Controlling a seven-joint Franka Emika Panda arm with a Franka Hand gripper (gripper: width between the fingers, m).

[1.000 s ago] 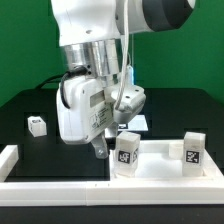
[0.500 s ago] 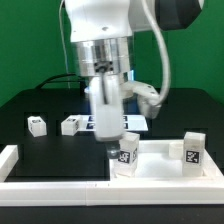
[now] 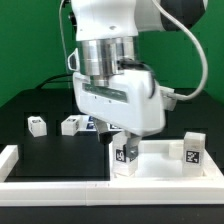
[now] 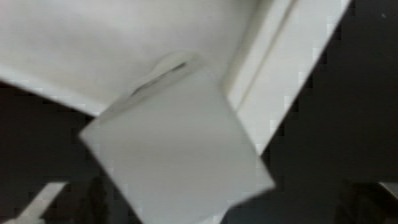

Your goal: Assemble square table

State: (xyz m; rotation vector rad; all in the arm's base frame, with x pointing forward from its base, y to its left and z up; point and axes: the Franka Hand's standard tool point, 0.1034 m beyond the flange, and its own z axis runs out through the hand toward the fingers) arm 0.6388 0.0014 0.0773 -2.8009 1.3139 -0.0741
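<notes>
The square table's white panel (image 3: pixel 160 168) lies at the front on the exterior view's right. Two white tagged legs stand upright on it, one near its left corner (image 3: pixel 125 155) and one at its right (image 3: pixel 193 150). My gripper (image 3: pixel 122 138) hangs straight over the left leg, open. In the wrist view that leg (image 4: pixel 178 150) is a blurred pale block, with dark gaps on both sides between it and my gripper (image 4: pixel 214 205). Two more legs lie loose on the black mat, one (image 3: pixel 37 125) at the far left and one (image 3: pixel 71 125) beside it.
A white border rail (image 3: pixel 60 185) runs along the front, with a raised end (image 3: pixel 8 158) at the exterior view's left. The marker board (image 3: pixel 92 123) lies behind the arm, mostly hidden. A cable (image 3: pixel 190 85) loops from the arm on the exterior view's right.
The hand has turned about its axis and shifted toward the exterior view's right, over the left standing leg. Its jaws have widened. That leg has turned a little; the other legs have stayed put.
</notes>
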